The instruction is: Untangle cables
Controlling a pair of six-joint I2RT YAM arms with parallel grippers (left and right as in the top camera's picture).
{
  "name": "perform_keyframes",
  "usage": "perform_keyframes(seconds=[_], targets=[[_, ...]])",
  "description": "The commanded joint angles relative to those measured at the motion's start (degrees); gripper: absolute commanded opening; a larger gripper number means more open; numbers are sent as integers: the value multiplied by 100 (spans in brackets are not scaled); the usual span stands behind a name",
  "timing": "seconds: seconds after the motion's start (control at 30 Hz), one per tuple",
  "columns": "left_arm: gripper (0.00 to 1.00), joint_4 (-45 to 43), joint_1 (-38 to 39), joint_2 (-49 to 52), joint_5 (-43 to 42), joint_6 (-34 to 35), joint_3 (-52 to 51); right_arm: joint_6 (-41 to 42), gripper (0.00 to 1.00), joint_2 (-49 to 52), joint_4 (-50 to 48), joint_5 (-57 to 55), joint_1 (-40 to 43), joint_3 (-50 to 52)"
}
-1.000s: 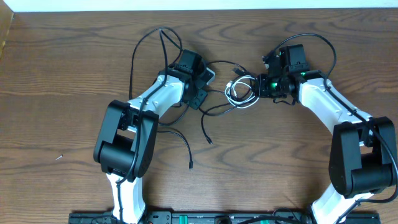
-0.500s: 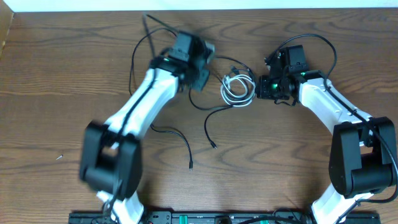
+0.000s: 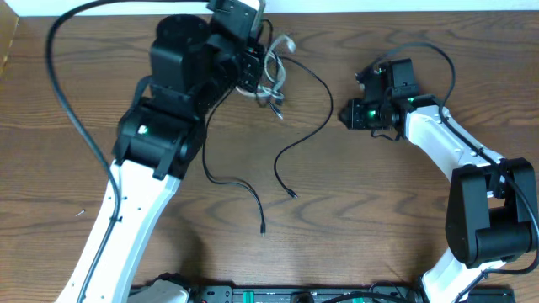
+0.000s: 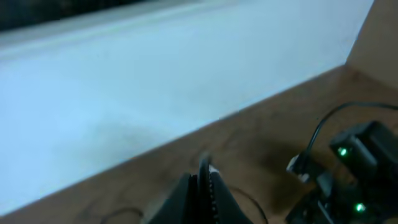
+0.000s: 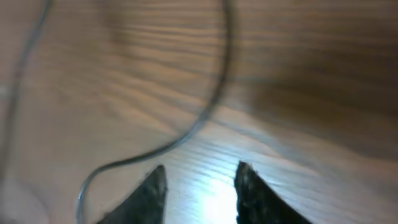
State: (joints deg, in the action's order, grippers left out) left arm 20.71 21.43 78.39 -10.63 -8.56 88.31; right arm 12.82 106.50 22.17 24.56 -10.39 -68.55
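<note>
Two end effectors | left end effector clamps black cable | right end effector spread, empty

Robotics lab workstation, I'd say. I'm driving two white-and-black arms, left arm and right arm, both rising from a black rail at the bench edge, well behind the hands. Bench is brown wood grain. Green status lights glow just behind my right hand. A thick black wire loops off the left arm, well behind its hand. Beyond my left hand the bench ends at a plain pale wall.
</note>
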Motion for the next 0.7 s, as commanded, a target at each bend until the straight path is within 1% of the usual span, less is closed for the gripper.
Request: perform_keyframes(seconds=[0.0, 0.2, 0.3, 0.5, 0.6, 0.67], targets=[[8, -162, -15, -116, -46, 101, 17, -372, 40, -212, -122, 1174, -15, -197], [7, -221, -15, -42, -26, 361, 17, -367, 52, -859, -214, 1799, -50, -463], [8, -221, -15, -2, -24, 457, 17, -330, 55, -1128, -264, 2063, -98, -463], [7, -219, -15, 11, -26, 483, 17, -214, 60, -1438, -332, 2162, -107, -463], [8, -219, -15, 11, -26, 568, 17, -208, 60, -1480, -610, 2461, -129, -463], [8, -216, -15, 11, -28, 612, 17, -44, 60, -1478, -883, 2688, -175, -463]])
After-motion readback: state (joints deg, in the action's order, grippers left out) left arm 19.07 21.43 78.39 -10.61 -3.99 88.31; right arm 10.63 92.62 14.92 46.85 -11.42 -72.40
